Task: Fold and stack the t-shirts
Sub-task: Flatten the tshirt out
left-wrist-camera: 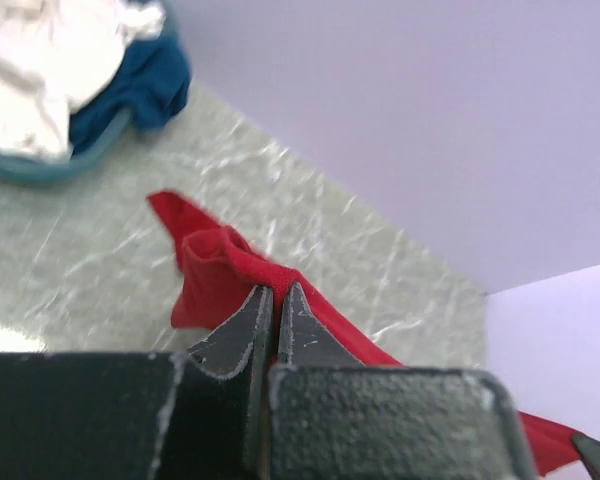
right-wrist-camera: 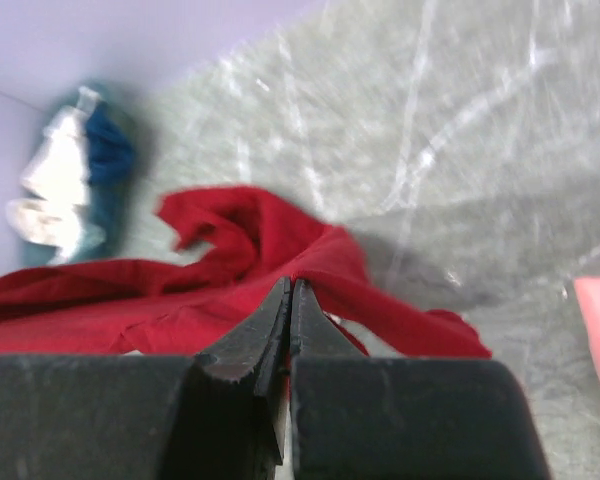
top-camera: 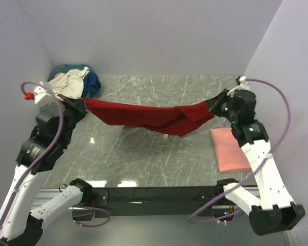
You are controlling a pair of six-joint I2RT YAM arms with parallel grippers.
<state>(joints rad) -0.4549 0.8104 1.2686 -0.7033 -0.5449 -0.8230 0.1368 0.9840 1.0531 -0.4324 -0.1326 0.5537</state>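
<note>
Counter: grey marbled slab (top-camera: 143,169); the arm bases sit along its near edge.
Salmon pink t-shirt: (top-camera: 229,149) lies flat on the counter at the right, folded into a tidy rectangle. Its outer edge is partly hidden by the right arm.
Right pincer: (right-wrist-camera: 290,287) tips are pressed together on the right end of the deep red t-shirt, which it holds above the counter.
Deep red t-shirt: (top-camera: 143,117) hangs between the two pincers, clear of the counter. It is drawn into a long creased band that sags in the middle. A thicker fold droops lowest right of centre, and a shadow lies on the marble beneath.
Left pincer: (left-wrist-camera: 275,292) tips are clamped together on the left end of the red cloth, which bunches just past the tips, one loose corner sticking out.
Teal basket: (top-camera: 64,67) stands in the far left corner of the counter, by the back wall.
Cream-white shirt: (top-camera: 66,82) is crumpled in the basket and heaped over its near rim.
Dark blue shirt: (top-camera: 93,84) is crumpled just beside the cream one, spilling over the basket's right side.
</note>
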